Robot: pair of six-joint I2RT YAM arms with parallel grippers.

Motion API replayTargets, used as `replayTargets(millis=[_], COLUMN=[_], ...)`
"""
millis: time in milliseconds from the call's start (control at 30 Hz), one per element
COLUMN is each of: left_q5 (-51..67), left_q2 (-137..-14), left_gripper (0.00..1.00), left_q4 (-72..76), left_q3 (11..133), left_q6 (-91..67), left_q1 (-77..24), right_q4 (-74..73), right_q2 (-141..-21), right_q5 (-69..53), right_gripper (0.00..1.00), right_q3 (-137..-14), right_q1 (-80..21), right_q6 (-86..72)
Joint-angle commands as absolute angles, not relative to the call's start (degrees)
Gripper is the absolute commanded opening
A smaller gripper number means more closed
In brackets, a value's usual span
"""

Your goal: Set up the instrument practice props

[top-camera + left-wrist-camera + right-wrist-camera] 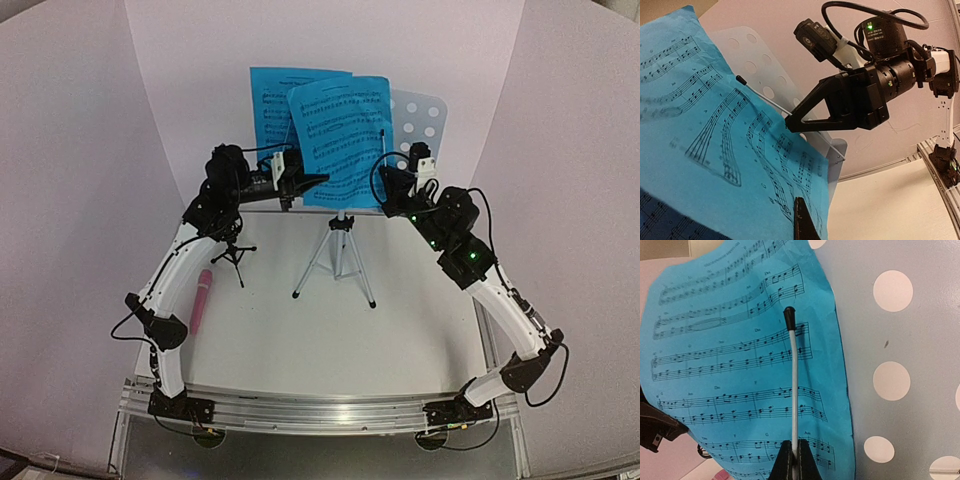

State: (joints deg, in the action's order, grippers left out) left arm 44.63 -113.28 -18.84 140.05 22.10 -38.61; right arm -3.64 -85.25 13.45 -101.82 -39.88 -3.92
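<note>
The pale-blue perforated music stand [422, 116] rises on its silver tripod [338, 256] mid-table. Two blue sheet-music pages lean on it, one behind [278, 100] and one in front [345, 130]. My left gripper [320, 180] is shut on the front page's [715, 150] lower edge; one black fingertip [803, 220] lies over the paper. My right gripper [798, 460] is shut on the stand's thin silver page-holder wire [795, 385], whose black tip [789, 315] lies over the front page. The pink microphone [201, 300] lies at the left, near the small black tripod mic holder [235, 255].
White curved backdrop walls close in behind and beside the stand. The table's metal front rail [320, 410] carries both arm bases. The right arm's cable [865, 10] loops above its wrist, close to the stand's right edge.
</note>
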Motion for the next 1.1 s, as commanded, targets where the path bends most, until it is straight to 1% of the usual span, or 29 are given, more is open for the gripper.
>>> replayTargets(millis=[0,100,267,400,767,1067], left_q5=[44.3,44.4,43.8,43.8,46.9,46.3], left_q2=[-116.0,-116.7,-115.6,-117.4,-119.8,-122.0], left_gripper=[0.0,0.0,0.0,0.0,0.0,0.0], left_q4=[-15.3,-13.9,-13.2,-14.5,-13.9,-12.9], left_q3=[146.4,147.4,145.0,148.0,149.1,150.9], left_q6=[21.1,20.2,21.4,22.6,21.9,22.1], left_q1=[-38.8,-38.8,-38.8,-38.8,-39.0,-39.5], right_q4=[2.8,2.9,4.3,4.6,5.1,5.2], right_q2=[-83.5,-83.1,-82.5,-82.5,-81.9,-81.7], right_q5=[11.3,11.4,11.3,10.8,10.9,10.8], right_gripper=[0.0,0.0,0.0,0.0,0.0,0.0], right_q3=[-102.5,-102.0,-101.5,-100.9,-99.8,-99.2], right_q1=[-40.3,-40.3,-40.3,-40.3,-40.3,-40.3], right_q6=[-4.6,-4.6,-4.5,-4.4,-4.7,-4.7])
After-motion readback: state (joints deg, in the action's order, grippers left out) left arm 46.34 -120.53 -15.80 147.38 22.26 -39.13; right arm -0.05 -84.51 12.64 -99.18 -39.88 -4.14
